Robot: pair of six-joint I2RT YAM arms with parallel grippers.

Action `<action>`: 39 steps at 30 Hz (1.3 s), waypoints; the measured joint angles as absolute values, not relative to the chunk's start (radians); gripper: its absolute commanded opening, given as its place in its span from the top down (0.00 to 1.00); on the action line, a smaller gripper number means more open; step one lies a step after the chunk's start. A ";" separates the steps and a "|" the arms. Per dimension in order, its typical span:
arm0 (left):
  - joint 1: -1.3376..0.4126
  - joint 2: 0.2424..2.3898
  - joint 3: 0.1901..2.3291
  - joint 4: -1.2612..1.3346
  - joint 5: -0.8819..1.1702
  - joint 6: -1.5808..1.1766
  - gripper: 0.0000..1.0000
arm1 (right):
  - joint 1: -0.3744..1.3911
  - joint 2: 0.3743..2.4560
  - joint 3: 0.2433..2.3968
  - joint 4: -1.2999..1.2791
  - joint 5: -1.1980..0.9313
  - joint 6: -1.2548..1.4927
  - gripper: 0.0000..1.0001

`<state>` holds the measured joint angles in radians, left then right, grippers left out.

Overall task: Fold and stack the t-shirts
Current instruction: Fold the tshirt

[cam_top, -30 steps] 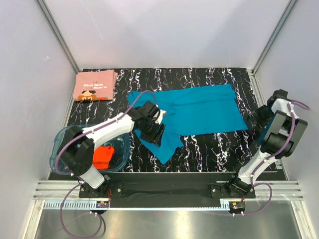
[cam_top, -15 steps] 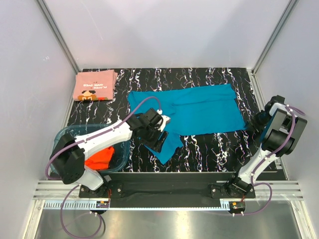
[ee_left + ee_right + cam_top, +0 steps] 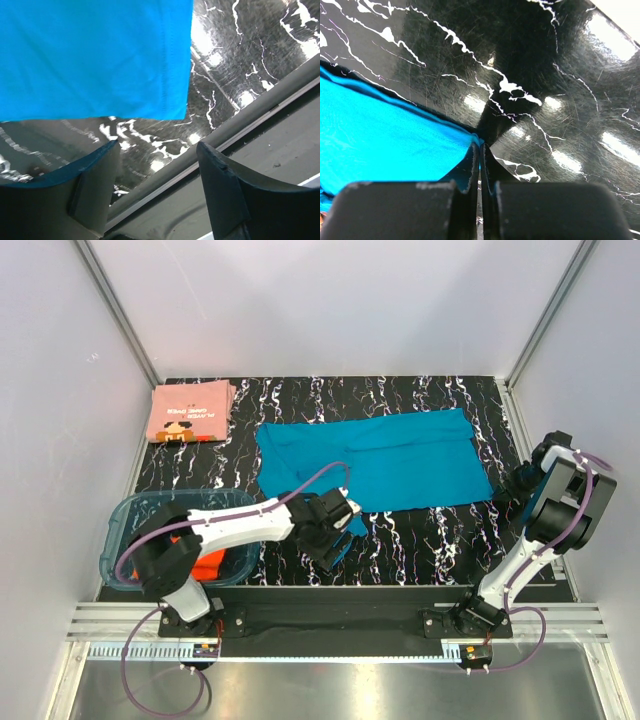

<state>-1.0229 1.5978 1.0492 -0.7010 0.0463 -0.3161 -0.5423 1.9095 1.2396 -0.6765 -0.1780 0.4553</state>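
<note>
We record a black marbled counter (image 3: 420, 540) with the teal t-shirt (image 3: 400, 465) spread flat across its middle. A clear tub (image 3: 120, 530) at the near left holds the orange t-shirt (image 3: 205, 562). The pink t-shirt (image 3: 190, 412) lies folded in the far-left corner. The left fingers (image 3: 337, 537) stand apart over the teal hem; the right fingers (image 3: 480, 165) are closed, pinching its near-right corner

The teal t-shirt (image 3: 400, 465) lies spread, pink one (image 3: 190, 412) folded, orange one (image 3: 206, 566) crumpled.
</note>
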 measured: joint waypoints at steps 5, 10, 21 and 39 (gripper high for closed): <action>-1.053 1.673 1.054 -0.675 0.045 -0.344 0.41 | -0.545 1.916 1.248 -0.679 -0.179 0.448 1.00; -1.065 1.740 1.069 -0.665 0.043 -0.353 0.47 | -0.546 1.916 1.249 -0.678 -0.179 0.448 1.00; -1.067 1.789 1.120 -0.659 0.038 -0.361 0.77 | -0.546 1.917 1.249 -0.678 -0.182 0.439 1.00; -1.051 1.643 1.119 -0.802 0.039 -0.309 1.00 | -0.548 1.879 1.215 -0.711 -0.113 0.424 1.00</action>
<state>-1.0508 1.6432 1.1191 -0.8024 0.0395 -0.3088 -0.5480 1.8786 1.2148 -0.7109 -0.1127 0.4236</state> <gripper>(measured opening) 0.017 0.011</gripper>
